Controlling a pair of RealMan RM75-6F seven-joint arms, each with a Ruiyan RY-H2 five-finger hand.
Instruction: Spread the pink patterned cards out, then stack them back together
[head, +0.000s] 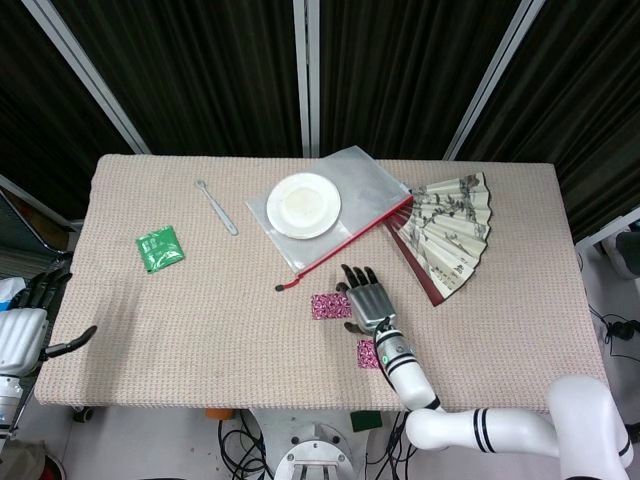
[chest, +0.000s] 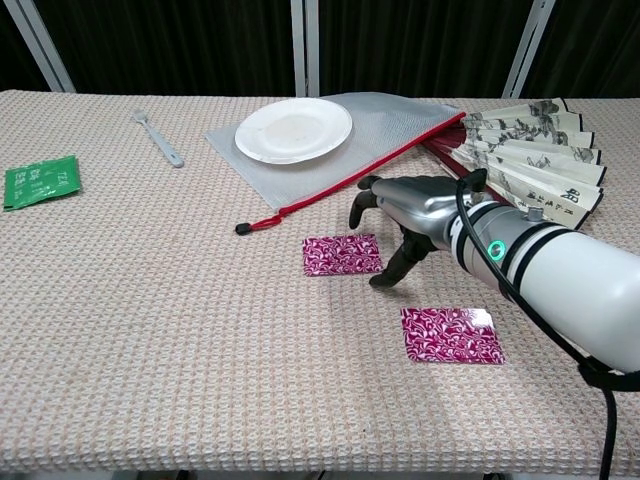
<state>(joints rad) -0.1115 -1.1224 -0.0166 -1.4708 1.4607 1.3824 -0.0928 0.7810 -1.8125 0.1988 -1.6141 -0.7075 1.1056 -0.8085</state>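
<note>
Two pink patterned cards lie flat and apart on the woven cloth. The far card (chest: 341, 254) (head: 327, 306) sits near the middle; the near card (chest: 451, 335) (head: 368, 354) lies closer to the front edge, partly hidden by my arm in the head view. My right hand (chest: 405, 215) (head: 366, 298) hovers just right of the far card, fingers spread and curved down, thumb tip close to the card's right edge, holding nothing. My left hand (head: 28, 318) hangs off the table's left side with fingers apart and nothing in it.
A white plate (chest: 294, 129) rests on a clear zip pouch (chest: 390, 125) with a red zipper at the back. A painted folding fan (chest: 535, 148) lies at the right, a metal fork (chest: 158, 137) and a green packet (chest: 40, 182) at the left.
</note>
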